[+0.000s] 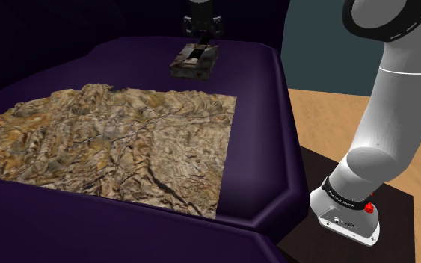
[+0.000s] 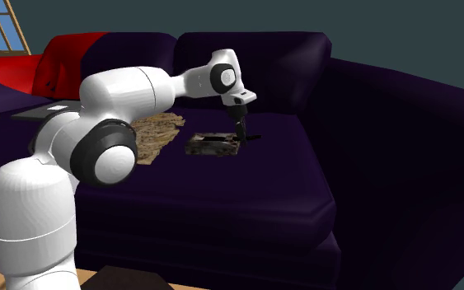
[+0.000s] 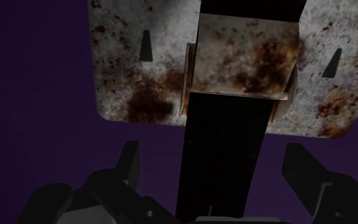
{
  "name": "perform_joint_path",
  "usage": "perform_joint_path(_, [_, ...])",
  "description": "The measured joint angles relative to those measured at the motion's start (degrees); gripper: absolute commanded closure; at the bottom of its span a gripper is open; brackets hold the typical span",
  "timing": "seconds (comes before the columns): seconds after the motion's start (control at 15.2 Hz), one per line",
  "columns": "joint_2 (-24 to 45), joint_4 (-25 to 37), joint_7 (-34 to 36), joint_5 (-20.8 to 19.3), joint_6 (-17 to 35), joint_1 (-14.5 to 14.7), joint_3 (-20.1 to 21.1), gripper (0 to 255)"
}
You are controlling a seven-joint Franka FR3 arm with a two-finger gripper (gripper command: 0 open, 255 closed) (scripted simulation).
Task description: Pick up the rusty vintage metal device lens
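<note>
Broadly, a dark purple sofa [image 1: 265, 157] carries the whole scene, and its wide seat cushion serves as the work surface. The white arm [image 1: 395, 112] rises from its stand [image 1: 399, 213] and stretches across the seat, probably because the target lies near the far backrest. A crumpled brown cloth [image 1: 111, 142] is spread flat over the cushion, just beside the target but not touching it.

The rusty device [image 1: 194, 61] lies straight on the bare cushion beyond the cloth. No tray or box holds it. In the wrist view it is a grey plate blotched with rust, with a raised block at its middle and a black band running across it.

The gripper [image 1: 202, 26] hangs to the side of the device's plate, over the end of its black band, pointed down. Its 2 fingers [image 3: 130, 167] are spread apart and clasp nothing, which suits an approach. I judge the grasp not yet made. The raised block looks the likeliest place to pinch.
</note>
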Motion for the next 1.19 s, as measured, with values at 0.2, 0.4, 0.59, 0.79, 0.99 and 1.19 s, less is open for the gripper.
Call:
perform_joint_path(0.2, [-0.06,-0.41,0.05,0.0,0.41,-0.06,-0.03,255])
perform_joint_path(0.4, [-0.14,-0.5,0.05,0.02,0.49,-0.09,-0.04,255])
perform_joint_path(0.59, [-0.17,-0.55,0.05,0.03,0.52,-0.1,-0.04,255])
perform_joint_path(0.79, [0.17,0.79,-0.14,-0.01,-0.62,0.05,0.0,255])
perform_joint_path(0.99, [1.13,4.31,-0.59,-0.19,-3.17,0.4,0.05,255])
perform_joint_path(1.19, [2.05,7.99,-1.14,-0.38,-5.9,0.72,0.06,255])
